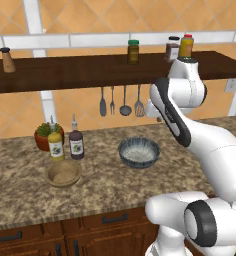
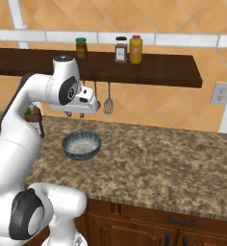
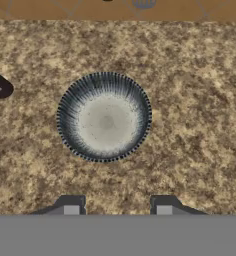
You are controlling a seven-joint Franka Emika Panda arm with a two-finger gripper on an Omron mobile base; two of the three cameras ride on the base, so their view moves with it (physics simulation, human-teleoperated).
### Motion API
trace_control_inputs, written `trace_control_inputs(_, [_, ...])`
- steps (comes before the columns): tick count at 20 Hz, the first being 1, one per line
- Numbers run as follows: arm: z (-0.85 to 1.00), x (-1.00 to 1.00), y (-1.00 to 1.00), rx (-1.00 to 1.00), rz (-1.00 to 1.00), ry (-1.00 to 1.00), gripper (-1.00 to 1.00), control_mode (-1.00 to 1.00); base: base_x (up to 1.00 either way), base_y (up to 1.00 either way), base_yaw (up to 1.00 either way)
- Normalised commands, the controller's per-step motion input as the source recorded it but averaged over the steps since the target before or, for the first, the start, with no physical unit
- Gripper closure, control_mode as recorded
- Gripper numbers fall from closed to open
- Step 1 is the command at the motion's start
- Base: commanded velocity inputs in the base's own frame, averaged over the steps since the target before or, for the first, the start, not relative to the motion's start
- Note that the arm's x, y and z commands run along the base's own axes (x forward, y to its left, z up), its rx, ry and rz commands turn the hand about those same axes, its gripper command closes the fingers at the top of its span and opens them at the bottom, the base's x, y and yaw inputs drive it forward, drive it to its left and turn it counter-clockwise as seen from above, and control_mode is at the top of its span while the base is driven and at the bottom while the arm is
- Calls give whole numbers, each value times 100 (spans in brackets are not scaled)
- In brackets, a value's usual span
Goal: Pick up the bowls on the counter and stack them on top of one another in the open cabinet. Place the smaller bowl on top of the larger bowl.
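Note:
The larger bowl (image 1: 139, 151) (image 2: 81, 144) (image 3: 104, 117), dark blue-grey with a pale speckled inside, sits upright on the granite counter (image 1: 105, 192) (image 2: 158, 158). The smaller tan bowl (image 1: 64, 173) rests on the counter to its left, in front of two bottles. My gripper (image 2: 76, 115) (image 3: 117, 209) hangs open above the counter, over the larger bowl and a little to its near side, holding nothing. Above, the open cabinet (image 1: 90, 70) (image 2: 154, 69) spans the tiled wall.
A plant pot (image 1: 42, 136), a yellow bottle (image 1: 55, 145) and a dark bottle (image 1: 76, 144) stand behind the tan bowl. Utensils (image 1: 121, 101) hang under the shelf. Jars (image 1: 133, 51) (image 2: 120, 49) and shakers (image 1: 7, 60) stand on the shelf. A wall outlet (image 2: 221, 93) is at right.

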Motion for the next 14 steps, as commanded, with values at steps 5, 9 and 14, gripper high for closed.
trace_control_inputs(5, [0,-66,5,0,1,-15,-100,-100,0,0,0])
trace_control_inputs(9, [0,-67,78,0,7,-6,-100,-100,0,0,0])
trace_control_inputs(14, [-14,-27,87,5,0,0,-100,-100,0,0,0])
